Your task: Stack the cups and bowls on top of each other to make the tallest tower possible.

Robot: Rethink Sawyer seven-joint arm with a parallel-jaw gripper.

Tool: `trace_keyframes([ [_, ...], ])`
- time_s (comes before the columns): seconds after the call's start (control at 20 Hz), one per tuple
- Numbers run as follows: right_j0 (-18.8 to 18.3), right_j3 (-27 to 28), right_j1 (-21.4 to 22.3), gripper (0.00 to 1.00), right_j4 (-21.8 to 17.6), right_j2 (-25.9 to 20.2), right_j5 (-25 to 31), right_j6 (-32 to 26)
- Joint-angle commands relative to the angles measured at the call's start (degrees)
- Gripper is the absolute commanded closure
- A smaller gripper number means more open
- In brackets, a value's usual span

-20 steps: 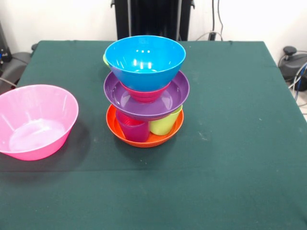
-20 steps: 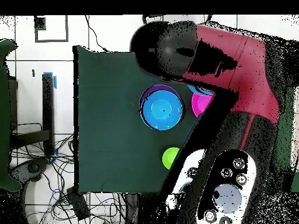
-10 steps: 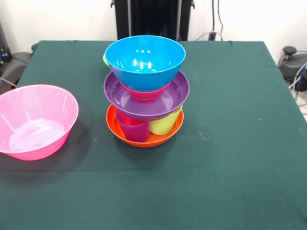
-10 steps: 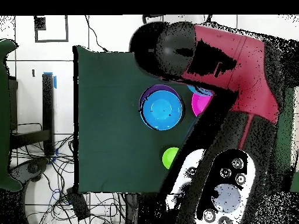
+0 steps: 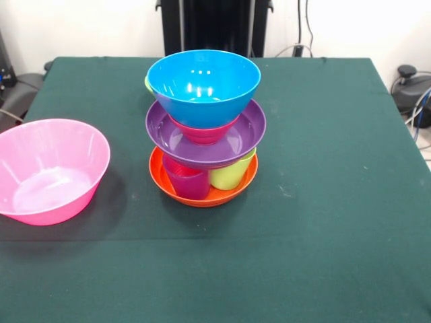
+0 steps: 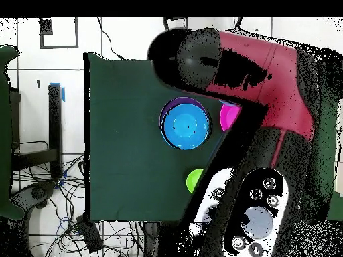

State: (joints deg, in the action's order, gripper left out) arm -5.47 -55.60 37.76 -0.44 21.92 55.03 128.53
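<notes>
Far left of the front view there's the big pink bowl [image 5: 50,169] sitting by itself on the dark green tabletop [image 5: 323,202], open side up and tipped a little toward the camera, hanging right at the left edge. It's well apart from everything else.

Move toward the middle and you get the tower [image 5: 205,128]. Bottom layer is the orange bowl [image 5: 202,195], flat on the cloth. Standing inside it are the purple cup [image 5: 187,180] on the left and the lime green cup [image 5: 229,175] just beside it on the right, both look to be mouth up. Resting on those two is the wide purple bowl [image 5: 209,138], rim sticking out past the cups. A small red bowl [image 5: 202,131] sits in that one, and the blue bowl [image 5: 204,84] is nested on top of the red, upright and pretty level. Behind the blue bowl's left side a tiny sliver of something yellow-green [image 5: 147,83] peeks out; from above it's a round green thing [image 6: 195,179] on the tabletop near the robot's side.

Right half of the tabletop is just cloth.

From above, the red and black arm [image 6: 268,73] sweeps over the table's edge and covers part of the pink bowl. I can't spot the gripper itself in either view, so no call on its state.
</notes>
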Motion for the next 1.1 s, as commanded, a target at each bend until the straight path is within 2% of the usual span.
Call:
trace_keyframes([
  [0.05,0.38,-8.64,-5.27,1.00,-3.30,-7.93,-4.00,-5.03],
  [0.4,-0.03,-9.77,-6.47,1.00,-2.60,-9.37,-5.47,-4.24],
  [1.1,1.03,-12.16,-8.28,1.00,-3.59,-9.16,-11.65,-1.78],
])
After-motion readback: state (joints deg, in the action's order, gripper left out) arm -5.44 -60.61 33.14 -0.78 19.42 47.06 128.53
